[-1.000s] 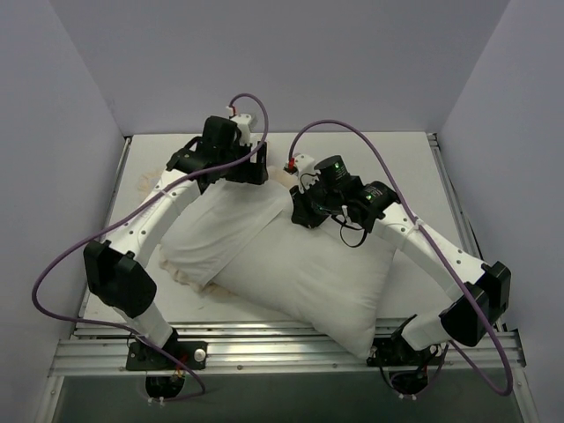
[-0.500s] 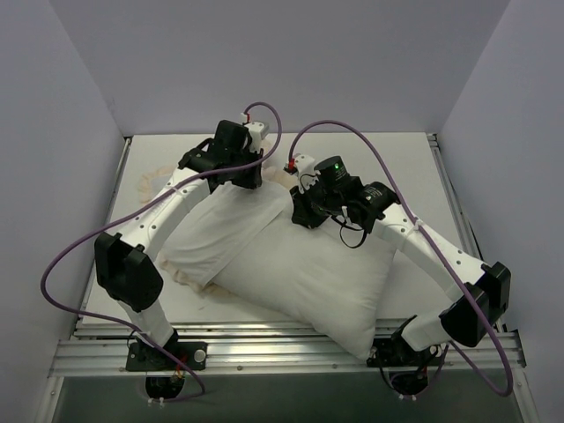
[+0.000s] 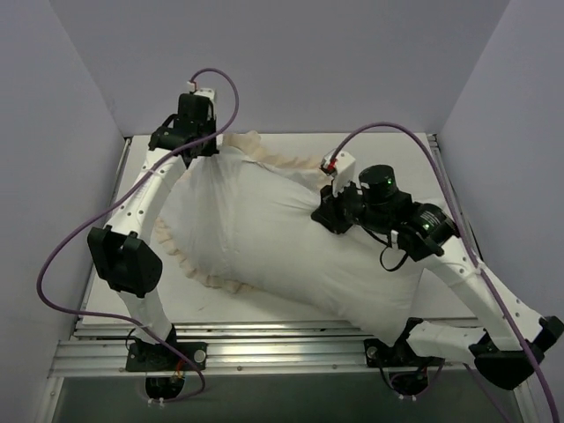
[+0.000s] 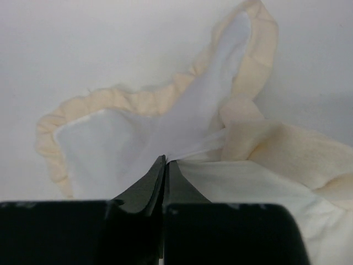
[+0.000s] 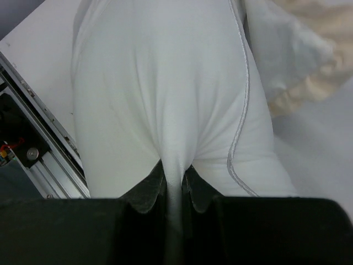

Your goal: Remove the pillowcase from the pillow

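Pillowcase [image 3: 216,220], white side out, covers the left part of the pillow [image 3: 370,278]. Left hand [image 4: 165,161], arm stretched past the pillow's far-left corner, pinches pillowcase fabric; right hand [image 5: 174,168] pinches the pillow's far edge.

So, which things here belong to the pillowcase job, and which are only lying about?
Job:
pillowcase, held by left gripper
pillow, held by right gripper

Not the job:
table
metal rail
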`<state>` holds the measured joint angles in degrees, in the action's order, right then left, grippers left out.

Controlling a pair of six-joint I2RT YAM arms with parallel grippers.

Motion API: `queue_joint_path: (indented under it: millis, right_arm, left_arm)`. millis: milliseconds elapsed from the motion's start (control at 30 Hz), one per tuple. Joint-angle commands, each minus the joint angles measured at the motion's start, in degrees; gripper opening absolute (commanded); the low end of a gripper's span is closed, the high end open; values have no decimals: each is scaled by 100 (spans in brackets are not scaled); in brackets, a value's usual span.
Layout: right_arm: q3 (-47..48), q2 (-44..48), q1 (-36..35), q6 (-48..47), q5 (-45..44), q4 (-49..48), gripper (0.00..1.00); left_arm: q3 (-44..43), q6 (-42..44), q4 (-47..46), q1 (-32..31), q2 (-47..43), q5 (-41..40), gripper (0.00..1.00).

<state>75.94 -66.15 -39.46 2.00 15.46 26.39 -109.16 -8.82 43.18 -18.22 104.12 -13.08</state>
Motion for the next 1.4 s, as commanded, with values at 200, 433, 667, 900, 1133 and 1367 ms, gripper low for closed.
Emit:
queue_joint_path:
  millis: [200, 433, 667, 900, 1133, 1367]
  right_arm:
    - [420, 1315, 26, 283, -948, 463, 0]
    - [957, 1386, 35, 345, -1466, 446, 0]
    - [1467, 1237, 26, 547, -2819, 95, 0]
    - [1538, 630, 70, 714, -4331, -432, 0]
    - [906, 287, 1332, 1363, -3737, -1645, 0]
    - [-245, 23, 1959, 2014, -3453, -2857, 0]
  left_arm:
    - [-748, -49, 349, 986, 882, -1452, 2]
    - [-27, -383, 103, 1233, 1155, -1311, 2]
    - [-419, -594, 374, 1557, 1225, -1259, 2]
    - [-3086, -472, 1227, 1567, 1120, -767, 2]
    - [-4159, 20, 1063, 1453, 497, -301, 2]
    - [-804, 73, 315, 873, -1285, 244, 2]
